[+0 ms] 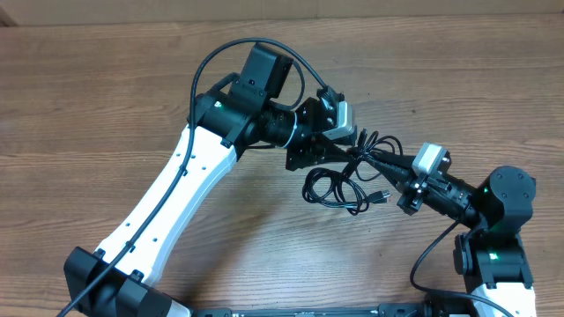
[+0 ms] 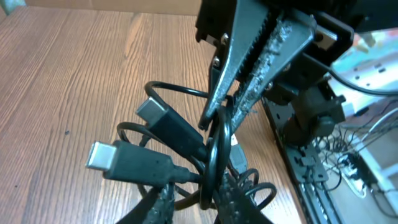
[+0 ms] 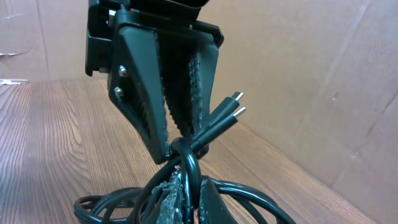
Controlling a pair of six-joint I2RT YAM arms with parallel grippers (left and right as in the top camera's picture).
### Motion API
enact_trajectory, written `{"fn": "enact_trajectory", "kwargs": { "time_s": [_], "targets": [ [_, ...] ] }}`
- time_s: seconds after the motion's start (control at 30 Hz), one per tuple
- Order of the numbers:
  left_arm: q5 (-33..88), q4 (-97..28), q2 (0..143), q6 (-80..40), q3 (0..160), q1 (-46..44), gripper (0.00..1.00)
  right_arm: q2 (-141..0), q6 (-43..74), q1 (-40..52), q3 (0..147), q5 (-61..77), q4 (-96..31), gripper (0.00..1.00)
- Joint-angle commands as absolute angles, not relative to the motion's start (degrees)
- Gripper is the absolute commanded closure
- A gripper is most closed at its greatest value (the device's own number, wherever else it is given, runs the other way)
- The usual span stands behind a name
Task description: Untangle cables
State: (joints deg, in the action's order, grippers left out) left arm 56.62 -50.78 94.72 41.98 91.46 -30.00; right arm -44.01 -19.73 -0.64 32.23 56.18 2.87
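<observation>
The cables [image 1: 339, 189] are thin black cords bunched in loops held up above the wooden table between both arms. My left gripper [image 1: 344, 157] and right gripper [image 1: 365, 158] meet tip to tip at the top of the bunch. In the left wrist view my left gripper [image 2: 199, 202] closes round an upright strand, below two plugs [image 2: 152, 112] with silvery tips. The right gripper [image 2: 221, 115] pinches the cords from above there. In the right wrist view my right gripper [image 3: 194, 193] is shut on a strand, and the left gripper [image 3: 179, 144] is closing round the cord just above it. Two small plug ends [image 3: 235, 106] stick out.
A cardboard wall [image 3: 311, 74] stands behind the table. A black rail with loose wires [image 2: 311, 168] runs along the table's near edge by the arm bases. Bare wood [image 1: 106, 88] lies left of and behind the cable bunch.
</observation>
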Motion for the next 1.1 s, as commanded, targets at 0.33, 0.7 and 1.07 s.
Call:
{"fn": "enact_trajectory", "kwargs": {
  "time_s": [0.33, 0.7, 1.07],
  "targets": [
    [58.08, -50.74, 93.65, 41.54, 92.73, -30.57, 0.96, -43.75, -19.27, -0.38, 33.82, 56.69, 3.38, 0.96],
    [57.87, -50.74, 93.65, 41.54, 92.75, -30.55, 0.96, -43.75, -19.27, -0.38, 33.82, 49.93, 0.73, 0.96],
    [54.0, -52.53, 93.65, 40.99, 92.73, -30.55, 0.96, -43.75, -19.29, -0.38, 33.82, 45.45, -2.44, 0.78]
  ]
}}
